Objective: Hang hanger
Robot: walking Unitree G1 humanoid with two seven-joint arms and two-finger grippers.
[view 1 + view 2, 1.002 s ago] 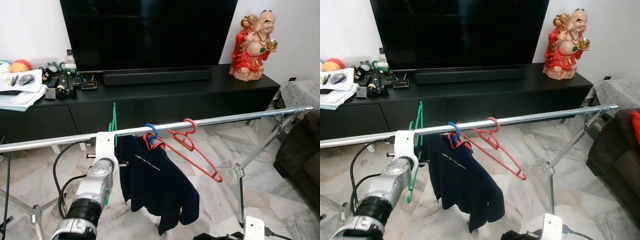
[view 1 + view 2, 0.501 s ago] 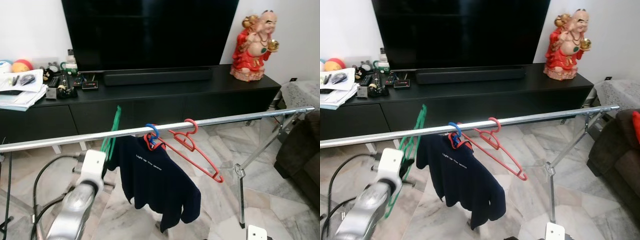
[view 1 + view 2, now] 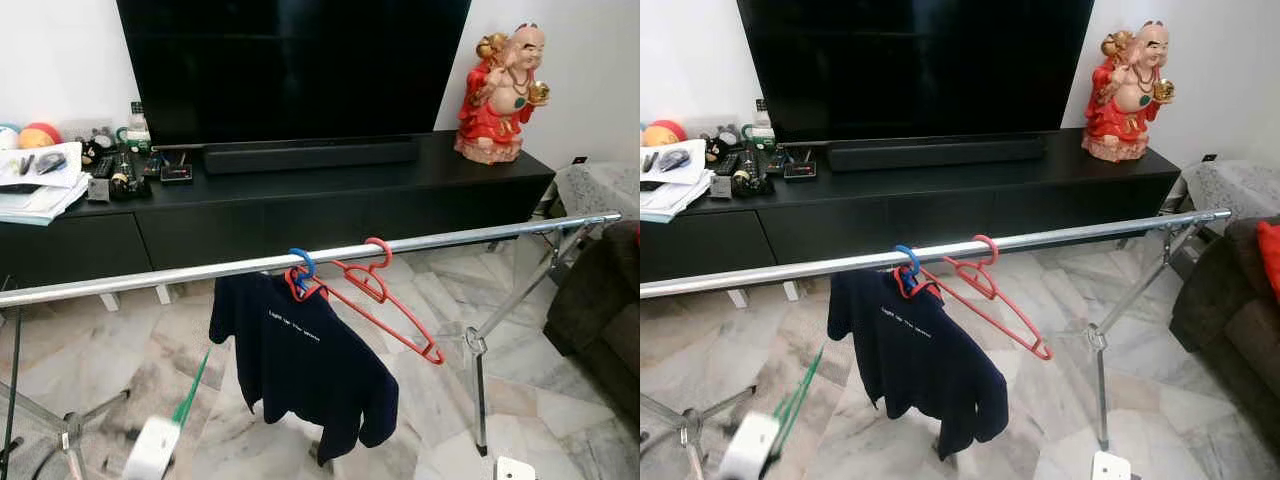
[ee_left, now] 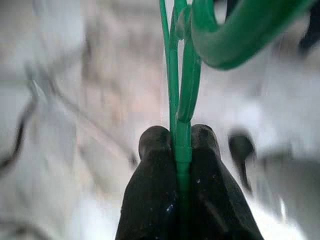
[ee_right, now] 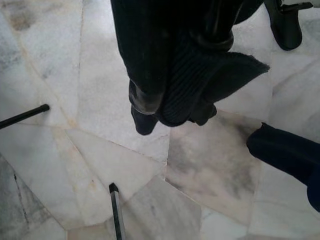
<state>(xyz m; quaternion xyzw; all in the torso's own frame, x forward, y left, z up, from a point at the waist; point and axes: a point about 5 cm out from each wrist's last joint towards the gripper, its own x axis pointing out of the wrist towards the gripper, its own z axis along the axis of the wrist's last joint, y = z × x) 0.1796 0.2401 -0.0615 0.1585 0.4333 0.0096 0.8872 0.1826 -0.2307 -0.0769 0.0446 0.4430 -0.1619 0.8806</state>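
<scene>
Below, the left tool [image 4: 179, 150] is clamped on the green hanger [image 4: 181, 85]; the right tool [image 5: 172, 107] grips dark cloth [image 5: 200, 65].

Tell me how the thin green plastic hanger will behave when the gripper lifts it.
The thin green plastic hanger, pinched in the left gripper, probably weighs little. Held by one narrow bar, it may swing or twist. Its slim frame likely flexes slightly.

Black TV [image 3: 293, 65] above black cabinet [image 3: 300, 205]; red figurine [image 3: 498, 92] on cabinet's right end.
</scene>
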